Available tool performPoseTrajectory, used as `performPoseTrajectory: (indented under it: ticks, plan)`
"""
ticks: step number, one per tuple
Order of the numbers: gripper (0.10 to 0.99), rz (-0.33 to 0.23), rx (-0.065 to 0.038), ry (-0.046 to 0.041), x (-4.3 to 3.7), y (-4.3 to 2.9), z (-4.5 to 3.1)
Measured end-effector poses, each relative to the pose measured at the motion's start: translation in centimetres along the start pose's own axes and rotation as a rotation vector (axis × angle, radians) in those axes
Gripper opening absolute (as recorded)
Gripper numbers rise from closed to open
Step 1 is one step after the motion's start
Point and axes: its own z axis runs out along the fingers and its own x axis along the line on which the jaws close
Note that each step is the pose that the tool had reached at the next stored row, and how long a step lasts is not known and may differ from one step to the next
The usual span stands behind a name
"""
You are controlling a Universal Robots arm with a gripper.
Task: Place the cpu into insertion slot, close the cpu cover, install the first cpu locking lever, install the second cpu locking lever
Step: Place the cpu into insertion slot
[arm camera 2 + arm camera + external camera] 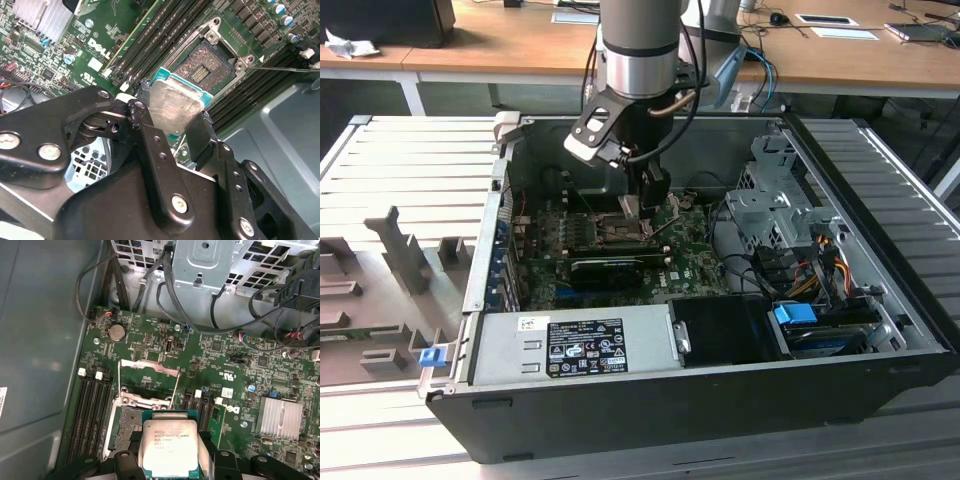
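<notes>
The gripper, its black linkages closest to the lens in the second wrist view, pinches the cpu by two opposite edges, with the silver top turned up. The chip hangs over the near part of the insertion slot, apart from it and not seated.

The hold is on thin edges only, so a slip seems possible, and a chip dropped onto the bare contact field could bend the contacts. Coming down askew or turned the wrong way would probably do the same harm (whether the chip is level with the socket I cannot tell). The fingers flank the chip closely, so they might catch the slot's grey metal rim. In the first wrist view the cpu cover stands raised at the slot's far side, off the opening. If it tipped shut early, it would likely strike the chip. A thin lever rod lies just beside the slot.

The slot holds nothing, and its dark contact field is exposed. The long memory slots on either side of it also look empty. Around them is the green board. In the exterior view the open computer case holds that board, a black graphics card, the grey power supply and a metal drive cage with cables trailing from it.
</notes>
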Motion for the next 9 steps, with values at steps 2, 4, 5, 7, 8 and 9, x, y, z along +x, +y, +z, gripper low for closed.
performPoseTrajectory:
  ticks: [2,4,5,7,8,9]
  plan:
    - [0.525,0.0,0.0,0.0,0.0,-0.03,0.1]
    - [0.525,0.001,0.0,-0.0003,0.01,-0.09,0.17]
    - [0.525,0.001,0.0,-0.0005,0.01,-0.11,0.18]
    - [0.525,0.004,0.0,-0.0003,0.04,-0.17,0.21]
    - [0.525,0.005,0.0,-0.0004,0.05,-0.18,0.21]
    - [0.525,0.007,0.0,-0.0005,0.05,-0.19,0.21]
